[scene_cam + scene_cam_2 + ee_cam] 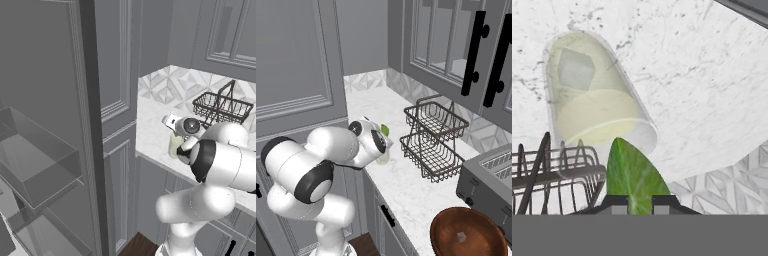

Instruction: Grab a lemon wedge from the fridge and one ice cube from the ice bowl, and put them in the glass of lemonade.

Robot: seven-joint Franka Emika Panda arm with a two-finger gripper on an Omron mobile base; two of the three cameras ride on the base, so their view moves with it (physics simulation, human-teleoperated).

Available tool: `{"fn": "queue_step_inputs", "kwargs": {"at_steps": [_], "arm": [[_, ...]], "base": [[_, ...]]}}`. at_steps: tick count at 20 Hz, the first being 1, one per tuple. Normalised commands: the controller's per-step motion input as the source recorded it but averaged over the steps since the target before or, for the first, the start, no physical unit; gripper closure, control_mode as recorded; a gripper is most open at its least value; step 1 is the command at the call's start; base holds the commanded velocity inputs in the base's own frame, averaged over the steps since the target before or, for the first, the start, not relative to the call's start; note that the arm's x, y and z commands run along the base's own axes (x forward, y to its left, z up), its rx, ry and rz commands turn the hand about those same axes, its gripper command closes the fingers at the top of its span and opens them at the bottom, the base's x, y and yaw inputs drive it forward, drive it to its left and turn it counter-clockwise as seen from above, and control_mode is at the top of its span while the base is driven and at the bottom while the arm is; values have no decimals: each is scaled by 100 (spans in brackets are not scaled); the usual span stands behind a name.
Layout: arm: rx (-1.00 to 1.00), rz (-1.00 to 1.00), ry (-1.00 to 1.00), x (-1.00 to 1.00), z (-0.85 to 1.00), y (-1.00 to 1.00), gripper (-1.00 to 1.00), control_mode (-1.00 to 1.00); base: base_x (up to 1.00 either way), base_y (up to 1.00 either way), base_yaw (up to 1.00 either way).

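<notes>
The arm's wrist hangs over the glass of lemonade (175,145) on the counter (150,135), beside a wire basket (222,107).

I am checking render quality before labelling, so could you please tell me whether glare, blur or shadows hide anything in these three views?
Hand view: sharp, the green wedge-shaped lemon piece and clear lemonade tumbler read cleanly. Right base view: soft highlights on the glossy reddish-brown bowl, no blur. Left base view: flat even light, no strong shadows.

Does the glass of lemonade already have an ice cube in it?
Yes. In the hand view a pale grey cube sits in the glass of lemonade; the hand holds the lemon wedge just outside it.
</notes>
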Motion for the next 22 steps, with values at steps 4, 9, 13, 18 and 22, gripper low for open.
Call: {"fn": "queue_step_inputs", "kwargs": {"at_steps": [4, 9, 13, 18, 22], "arm": [[0, -1, 0, 0, -4, 5, -100, -100], [0, -1, 0, 0, -1, 0, -100, -100], [0, -1, 0, 0, 0, 0, -100, -100], [0, -2, 0, 0, 0, 1, -100, -100], [0, -1, -7, -15, 44, 0, -100, -100]], "base": [[0, 0, 0], [0, 0, 0], [0, 0, 0], [0, 0, 0], [0, 0, 0]]}}
